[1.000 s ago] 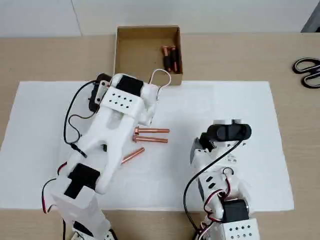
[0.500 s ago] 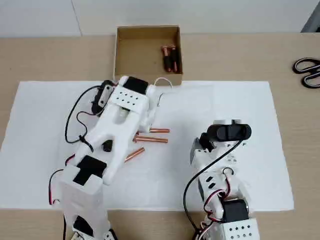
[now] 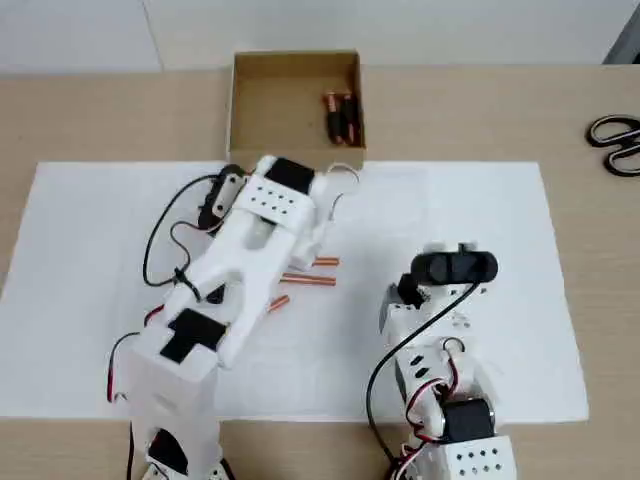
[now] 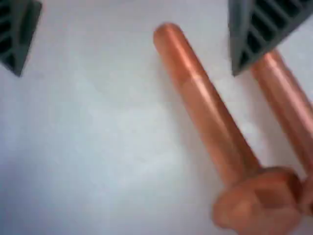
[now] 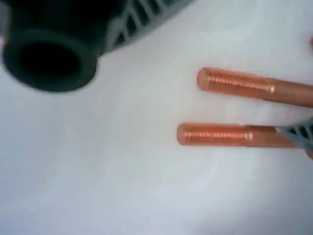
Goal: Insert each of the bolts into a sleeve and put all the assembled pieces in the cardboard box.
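**Bolt** [image 4: 205,112]: copper-coloured, lying flat on the white paper sheet [image 3: 480,210] between the spread jaws of your left gripper [image 4: 126,68], not yet touched.
**Second bolt** [image 4: 286,103]: just beside the first, its tip tucked under one finger [image 4: 259,34].
**Third bolt** [image 3: 277,302]: a little apart, nearer the arm bases.

**Handling:** centre the jaws on the first bolt alone before you close, or the finger will likely catch its neighbour. Grip toward the head, I judge, so the shank tip stays free.

**Sleeve** [image 5: 49,61]: black and hollow, apparently clamped in your right gripper [image 5: 93,34], with its bore facing out near the bolt tips.

**Cardboard box** [image 3: 250,110]: beyond the sheet. It holds assembled pieces [image 3: 340,115] against the wall on the right arm's side; the count is unclear.

**Scissors** [image 3: 615,140]: on the table [image 3: 100,110], well apart.
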Controlling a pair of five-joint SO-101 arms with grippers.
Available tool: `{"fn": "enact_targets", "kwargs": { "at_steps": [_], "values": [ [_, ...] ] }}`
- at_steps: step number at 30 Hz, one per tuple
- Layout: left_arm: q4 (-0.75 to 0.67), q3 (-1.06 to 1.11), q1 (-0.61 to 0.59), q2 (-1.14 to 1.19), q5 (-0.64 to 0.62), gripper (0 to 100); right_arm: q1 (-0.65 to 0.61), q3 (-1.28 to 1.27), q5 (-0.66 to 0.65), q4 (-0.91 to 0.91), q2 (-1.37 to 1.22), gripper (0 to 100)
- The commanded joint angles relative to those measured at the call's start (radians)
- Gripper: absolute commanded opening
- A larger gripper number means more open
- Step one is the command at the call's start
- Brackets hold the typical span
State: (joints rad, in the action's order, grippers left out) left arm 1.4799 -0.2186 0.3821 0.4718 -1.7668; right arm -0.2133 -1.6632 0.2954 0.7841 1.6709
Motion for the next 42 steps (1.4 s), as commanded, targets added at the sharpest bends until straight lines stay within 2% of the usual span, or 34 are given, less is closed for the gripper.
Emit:
{"fn": "enact_targets", "kwargs": {
  "at_steps": [1, 9, 16, 18, 23, 27, 34, 39, 42],
  "values": [
    [0.006, -0.039, 0.002, 0.014, -0.008, 26, 0.007, 0.008, -0.005, -0.008, 0.015, 0.4],
    [-0.009, -0.041, -0.009, 0.080, -0.008, 26, 0.007, 0.011, -0.008, -0.008, 0.015, 0.4],
    [-0.009, -0.041, -0.103, 0.167, -0.008, 25, 0.008, 0.015, -0.008, -0.008, 0.015, 0.4],
    [-0.009, -0.041, -0.121, 0.175, -0.006, 20, 0.008, 0.015, -0.008, -0.008, 0.015, 0.4],
    [0.006, -0.050, -0.137, 0.176, -0.008, 0, 0.008, 0.017, -0.008, -0.008, 0.015, 0.4],
    [0.006, -0.093, -0.135, 0.181, -0.005, 1, 0.008, 0.017, -0.008, -0.008, 0.015, 0.4],
    [0.038, -0.364, -0.127, 0.175, 0.008, 1, 0.008, 0.017, -0.009, -0.008, 0.015, 0.4],
    [0.166, -0.602, -0.097, 0.181, 0.091, 1, 0.008, 0.017, -0.009, -0.008, 0.015, 0.4],
    [0.247, -0.730, -0.075, 0.178, 0.209, 1, 0.007, 0.017, -0.008, -0.008, 0.015, 0.4]
  ]
}}
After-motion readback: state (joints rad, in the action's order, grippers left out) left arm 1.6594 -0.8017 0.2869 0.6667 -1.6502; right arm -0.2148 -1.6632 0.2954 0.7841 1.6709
